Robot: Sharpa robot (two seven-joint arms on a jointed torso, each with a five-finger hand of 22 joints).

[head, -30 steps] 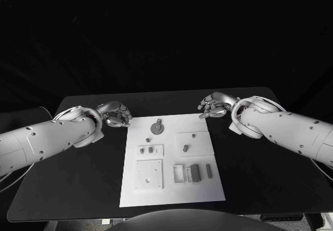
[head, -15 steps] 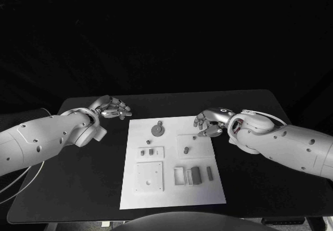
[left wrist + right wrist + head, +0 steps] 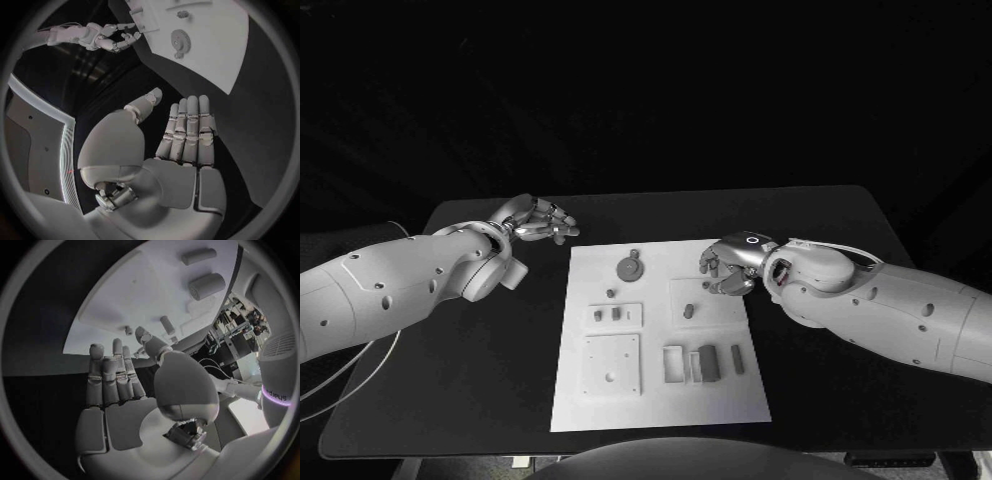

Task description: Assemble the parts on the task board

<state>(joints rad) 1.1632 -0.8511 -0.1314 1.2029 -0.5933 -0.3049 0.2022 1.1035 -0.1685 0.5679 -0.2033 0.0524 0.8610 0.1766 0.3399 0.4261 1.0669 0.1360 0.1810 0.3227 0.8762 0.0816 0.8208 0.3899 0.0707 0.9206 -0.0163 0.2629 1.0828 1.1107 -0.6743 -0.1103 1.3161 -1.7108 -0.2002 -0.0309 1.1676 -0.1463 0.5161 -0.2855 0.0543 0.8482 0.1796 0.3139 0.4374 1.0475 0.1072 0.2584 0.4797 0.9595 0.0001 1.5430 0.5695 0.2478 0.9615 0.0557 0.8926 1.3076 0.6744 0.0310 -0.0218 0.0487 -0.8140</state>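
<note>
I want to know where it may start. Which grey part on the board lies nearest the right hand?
The small peg near the board's far right side, just beside the right hand. The round gear and the other parts lie farther off.

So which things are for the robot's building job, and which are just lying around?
For the job:
- task board
- round gear-like part
- small parts
- long parts
- left hand, holding nothing
- right hand, holding nothing, over the board

Just there:
- black table
- cable by the table's edge
</note>
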